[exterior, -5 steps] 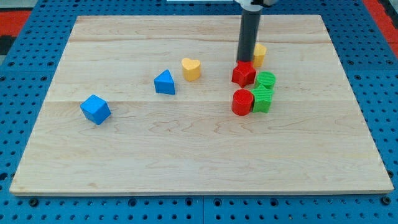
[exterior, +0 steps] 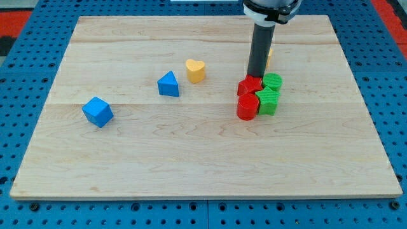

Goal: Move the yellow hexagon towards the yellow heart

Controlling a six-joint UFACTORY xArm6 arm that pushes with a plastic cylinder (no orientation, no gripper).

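Observation:
The yellow hexagon (exterior: 270, 56) is mostly hidden behind my rod; only a sliver shows at the rod's right edge, near the view's top right. The yellow heart (exterior: 196, 70) lies well to its left. My tip (exterior: 257, 77) rests just below the hexagon, against the top of a red block (exterior: 248, 86). That red block touches a red cylinder (exterior: 247, 107) below it and two green blocks, one to the right (exterior: 273, 81) and one to the lower right (exterior: 268, 101).
A blue triangular block (exterior: 168, 84) sits left of and below the heart. A blue cube (exterior: 97, 111) lies at the far left. All rest on a wooden board (exterior: 127, 165) over a blue pegboard.
My tip moved toward the view's bottom and slightly right. It pushed the red block down against the red cylinder and green blocks. The rod now covers most of the yellow hexagon.

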